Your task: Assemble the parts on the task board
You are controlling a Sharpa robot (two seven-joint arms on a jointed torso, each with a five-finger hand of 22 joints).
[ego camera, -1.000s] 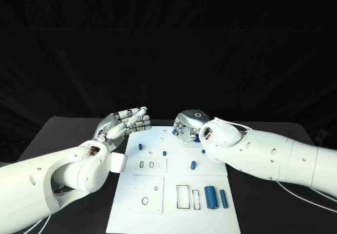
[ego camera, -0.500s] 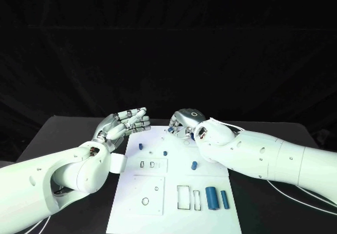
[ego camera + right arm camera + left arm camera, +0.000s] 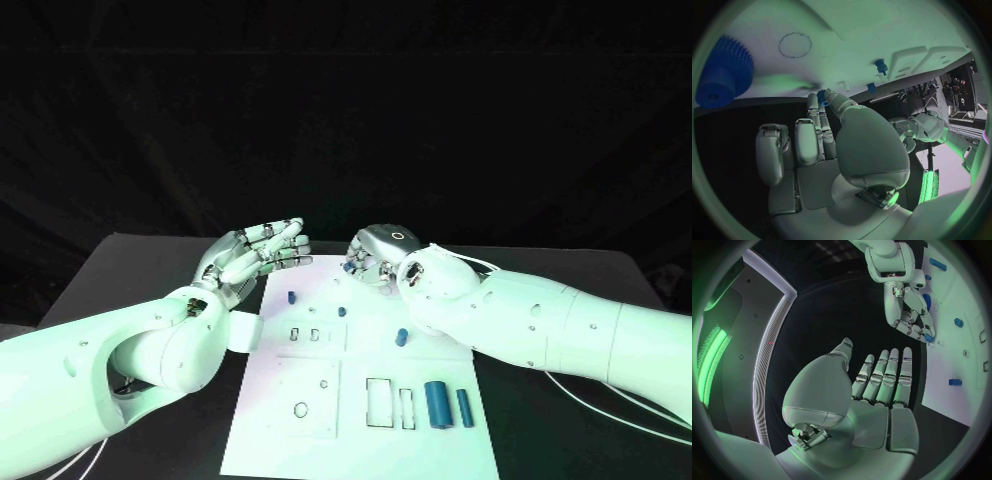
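Two hands over the task board's (image 3: 361, 400) far end — our right hand (image 3: 378, 252) pinches a small blue part (image 3: 822, 96) at its fingertips; our left hand (image 3: 257, 252) hovers just beside, fingers straight, holding nothing.

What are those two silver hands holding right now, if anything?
The left hand holds nothing; its fingers are spread open. The right hand pinches a small blue part between thumb and fingertip; where on the part cannot be told.
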